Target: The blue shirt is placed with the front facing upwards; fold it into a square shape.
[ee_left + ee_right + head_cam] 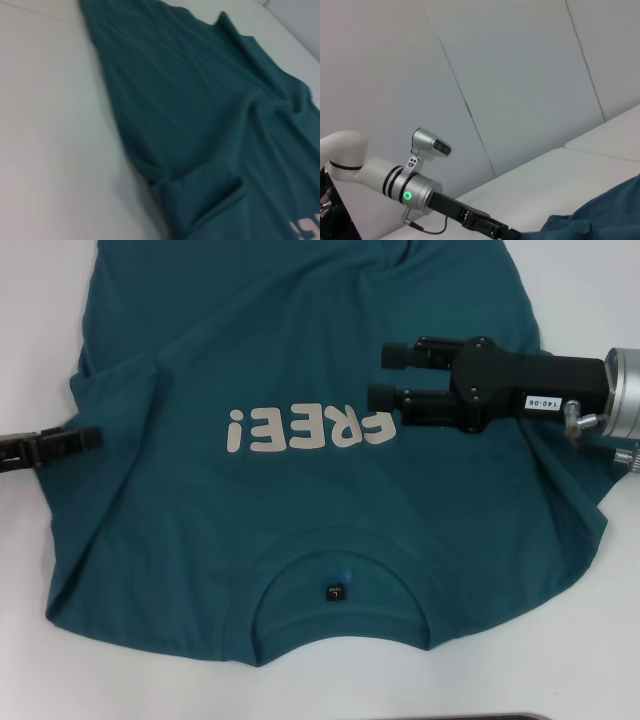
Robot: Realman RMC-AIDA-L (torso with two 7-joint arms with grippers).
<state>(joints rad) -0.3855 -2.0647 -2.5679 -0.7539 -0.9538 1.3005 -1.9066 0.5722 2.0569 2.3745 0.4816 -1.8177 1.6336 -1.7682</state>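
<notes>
White tabletop [610, 640] fills the workspace, and the blue shirt [300, 490] lies spread on it front up, collar toward 6 o'clock in the head view, nearest the robot. The black neck label [335, 592] sits inside the collar, and the cream lettering [312, 430] crosses the chest just beyond it. At 9 o'clock the left gripper [85, 438] rests low at the shirt's left edge; its fingers are parted and do not pinch cloth. The left wrist view shows a bunched, doubled-over sleeve at that edge. At 2 o'clock the right gripper [385, 377] is over the chest, beside the lettering, jaws parted and holding nothing. Farther off, toward 12 o'clock, the hem runs out of frame with diagonal creases. Likely faults: a one-sided pull from the left would skew the garment; the bunched sleeve could be trapped inside a fold; an open-jaw descent on the chest could catch both layers.
</notes>
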